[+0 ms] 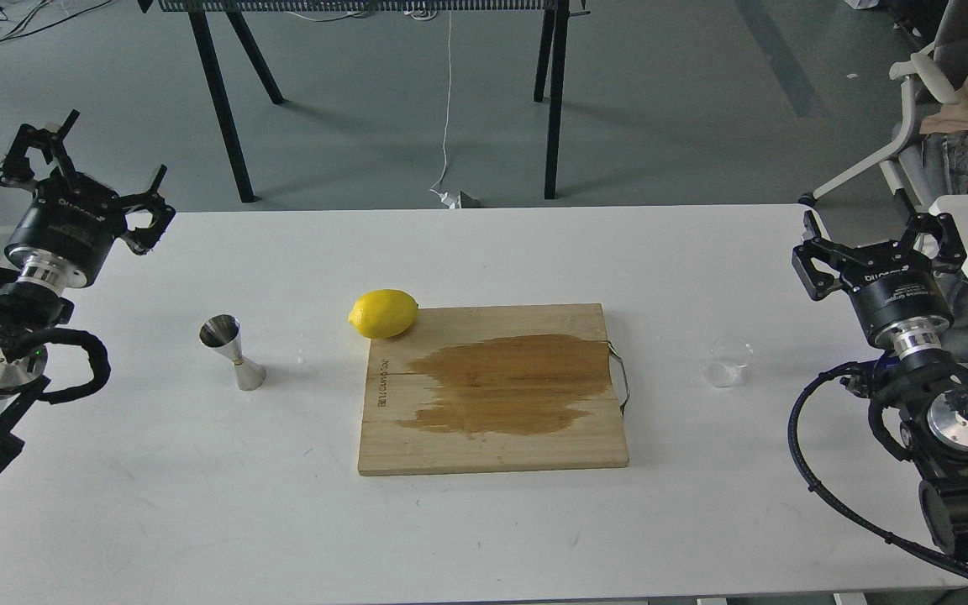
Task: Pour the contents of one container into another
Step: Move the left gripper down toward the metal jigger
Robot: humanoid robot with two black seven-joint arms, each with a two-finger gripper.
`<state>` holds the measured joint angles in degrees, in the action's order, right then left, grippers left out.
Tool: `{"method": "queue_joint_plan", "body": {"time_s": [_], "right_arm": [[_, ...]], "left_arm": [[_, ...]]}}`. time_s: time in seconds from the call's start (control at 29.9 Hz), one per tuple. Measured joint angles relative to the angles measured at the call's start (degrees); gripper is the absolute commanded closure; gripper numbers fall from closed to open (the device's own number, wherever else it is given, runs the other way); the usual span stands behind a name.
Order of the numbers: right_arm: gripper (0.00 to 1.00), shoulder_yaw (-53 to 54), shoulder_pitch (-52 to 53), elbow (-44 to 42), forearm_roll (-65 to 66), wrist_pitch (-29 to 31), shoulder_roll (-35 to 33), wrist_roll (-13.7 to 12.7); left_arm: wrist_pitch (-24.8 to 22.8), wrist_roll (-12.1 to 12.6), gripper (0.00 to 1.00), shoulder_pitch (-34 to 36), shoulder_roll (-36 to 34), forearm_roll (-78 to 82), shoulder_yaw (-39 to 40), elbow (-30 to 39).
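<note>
Right pincer (879, 239) spread and empty, clear cup (726, 363) near, toward the left; steel jigger (232, 353) well apart.

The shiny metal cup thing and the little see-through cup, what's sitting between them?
In the head view, between the steel jigger and the clear cup lie a lemon and a wooden cutting board with a dark wet stain.

The small clear cup (727, 363) is seen upright on the white table (156, 504), right of the board. The shiny steel jigger (232, 352) stands upright, slightly tilted in view, at the left, well apart.
</note>
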<state>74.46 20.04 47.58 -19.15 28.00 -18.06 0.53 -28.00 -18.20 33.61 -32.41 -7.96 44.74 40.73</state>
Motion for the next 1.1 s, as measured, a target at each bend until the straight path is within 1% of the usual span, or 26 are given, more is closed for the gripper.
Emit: {"method": "queue_joint_plan", "body": {"time_s": [0.07, 0.17, 0.23, 0.3, 0.4, 0.47, 0.54, 0.77, 0.97, 1.04, 1.1], "right_arm": [[0.01, 0.04, 0.0, 0.09, 0.0, 0.0, 0.19, 0.0], [0.01, 0.06, 0.0, 0.2, 0.0, 0.0, 0.33, 0.0], [0.01, 0.09, 0.0, 0.38, -0.03, 0.0, 0.37, 0.0], [0.01, 0.14, 0.03, 0.6, -0.08, 0.0, 0.48, 0.0], [0.01, 0.22, 0.17, 0.96, -0.16, 0.0, 0.84, 0.0], [0.01, 0.3, 0.24, 1.09, -0.18, 0.0, 0.97, 0.05], [0.01, 0.33, 0.24, 1.11, -0.19, 0.0, 0.99, 0.09], [0.01, 0.66, -0.03, 1.11, -0.19, 0.0, 1.08, 0.33], [0.01, 0.93, -0.55, 1.04, -0.19, 0.0, 1.03, 0.39], [0.01, 1.01, -0.6, 1.01, -0.19, 0.0, 1.02, 0.42], [0.01, 1.04, -0.61, 0.96, -0.19, 0.0, 1.0, 0.43]], "left_arm": [[0.0, -0.23, 0.0, -0.05, 0.05, 0.15, -0.48, -0.21], [0.0, -2.19, 0.0, 0.0, -0.09, 0.41, -0.82, -0.2], [0.0, -3.78, 0.0, 0.13, -0.88, 1.65, -0.83, -0.01], [0.0, -4.85, 0.0, 0.15, -2.01, 4.2, -0.78, 0.15], [0.0, -6.82, 0.0, 0.31, -4.53, 10.93, -0.6, 1.46], [0.0, -8.61, 0.0, 0.31, -5.89, 17.3, -0.23, 3.13], [0.0, -9.44, 0.0, 0.31, -7.04, 22.93, 0.26, 4.93], [0.0, -9.8, 0.0, 0.32, -10.51, 37.53, 2.35, 13.07], [0.0, -9.83, 0.0, -0.49, -11.62, 55.76, 3.67, 20.51], [1.36, -9.83, 0.0, -1.01, -11.65, 60.92, 3.67, 21.87], [4.09, -9.83, 0.0, -1.75, -11.71, 64.34, 3.53, 22.74]]}}
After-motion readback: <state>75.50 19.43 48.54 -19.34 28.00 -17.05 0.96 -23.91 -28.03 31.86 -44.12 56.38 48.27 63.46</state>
